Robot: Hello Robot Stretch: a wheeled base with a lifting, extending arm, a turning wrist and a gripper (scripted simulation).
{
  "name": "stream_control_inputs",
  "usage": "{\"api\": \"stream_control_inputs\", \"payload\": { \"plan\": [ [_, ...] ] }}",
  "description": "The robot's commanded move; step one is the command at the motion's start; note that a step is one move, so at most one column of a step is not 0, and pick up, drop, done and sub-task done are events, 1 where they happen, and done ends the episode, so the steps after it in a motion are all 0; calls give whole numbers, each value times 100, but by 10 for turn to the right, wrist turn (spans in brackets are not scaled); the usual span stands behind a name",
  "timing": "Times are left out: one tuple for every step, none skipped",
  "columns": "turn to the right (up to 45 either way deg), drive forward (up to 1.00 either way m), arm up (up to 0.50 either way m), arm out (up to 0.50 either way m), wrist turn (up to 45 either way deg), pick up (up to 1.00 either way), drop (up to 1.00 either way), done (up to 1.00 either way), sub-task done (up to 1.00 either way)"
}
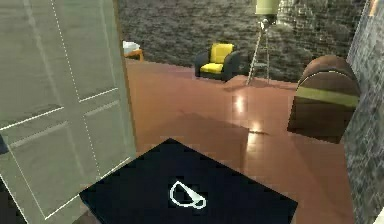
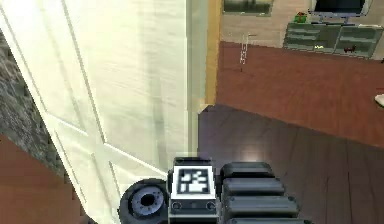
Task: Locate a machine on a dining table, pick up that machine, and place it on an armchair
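An armchair (image 1: 220, 60) with yellow cushions and a dark frame stands at the far stone wall, across the reddish floor in the forward view. At the bottom edge of the arm side view the arm is drawn in, with a white marked square (image 2: 195, 183). Left of the square sits the gripper (image 2: 145, 205), a dark round body low against a white door. Its far end cannot be made out, so I cannot tell whether it holds anything.
A white panelled door (image 1: 60, 95) stands close at the forward view's left. A black square (image 1: 190, 190) with a white outline shows at the forward view's bottom edge. A brown rounded seat (image 1: 325, 95) and a tripod lamp (image 1: 262, 45) stand at the right. A low cabinet (image 2: 330, 38) lies beyond the doorway.
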Motion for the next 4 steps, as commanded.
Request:
{"api": "stream_control_inputs", "payload": {
  "plan": [
    [0, 100, 0, 0, 0, 0, 0, 0, 0],
    [30, 0, 0, 0, 0, 0, 0, 0, 0],
    [0, 100, 0, 0, 0, 0, 0, 0, 0],
    [0, 100, 0, 0, 0, 0, 0, 0, 0]
  ]
}}
